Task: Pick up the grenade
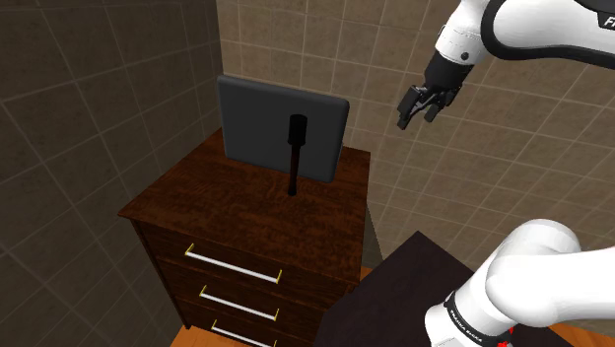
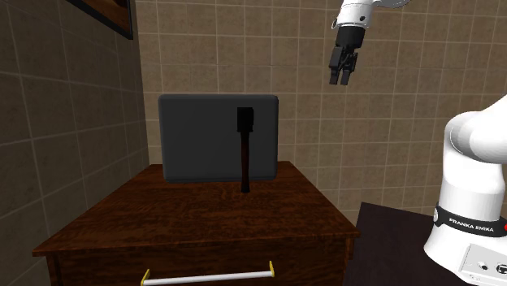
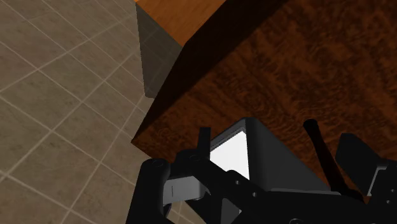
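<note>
Grenade [image 1: 296, 158] upright on dresser [image 1: 217, 202], just before panel [image 1: 256, 123] standing at dresser's back edge; wall [image 1: 325, 49] behind.

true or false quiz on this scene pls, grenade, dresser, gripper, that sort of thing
1. The black stick-shaped grenade stands upright on the dark wooden dresser. True.
2. The gripper is shut on the grenade. False: its fingers are open and it hangs in the air, well apart from the grenade.
3. A dark grey panel stands upright on the dresser, behind the grenade in the shoulder view. True.
4. The dresser's top drawer is pulled open. False: it is shut.
</note>
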